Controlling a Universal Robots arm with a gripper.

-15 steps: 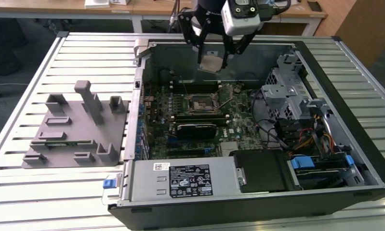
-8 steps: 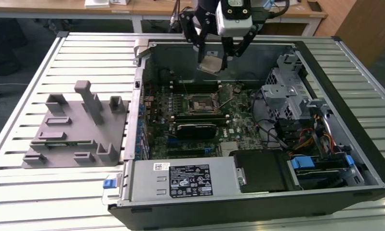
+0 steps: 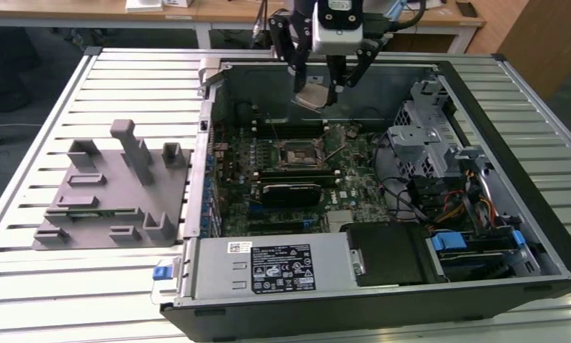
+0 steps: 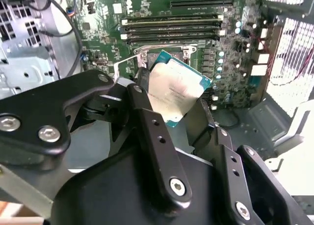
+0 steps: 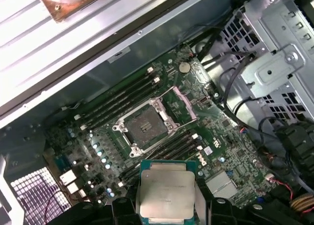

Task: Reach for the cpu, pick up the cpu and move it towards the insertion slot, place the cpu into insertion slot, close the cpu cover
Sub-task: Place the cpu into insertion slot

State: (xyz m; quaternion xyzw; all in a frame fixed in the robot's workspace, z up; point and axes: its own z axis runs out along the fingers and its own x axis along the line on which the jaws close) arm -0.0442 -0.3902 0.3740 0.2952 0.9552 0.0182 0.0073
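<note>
My gripper (image 3: 316, 91) hangs above the back part of the open computer case, shut on the cpu (image 3: 314, 97), a flat square chip with a silvery top held tilted between the two black fingers. In both wrist views the cpu (image 4: 177, 91) (image 5: 164, 191) sits clamped by its edges. The insertion slot (image 3: 295, 153) (image 5: 143, 126), a square black socket with a metal rim, lies bare on the green motherboard, below the chip and a little toward the case's front. The cpu cover (image 5: 182, 101) stands open beside the socket. In the second wrist view the chip hides most of the socket.
Grey plastic fixture blocks (image 3: 113, 193) rest on the slatted table (image 3: 123, 71) at the exterior view's left. Inside the case are long black memory slots (image 5: 117, 100), a metal drive cage (image 3: 428, 136), cables and a power supply (image 3: 266, 268). The case walls (image 3: 209, 143) ring the board.
</note>
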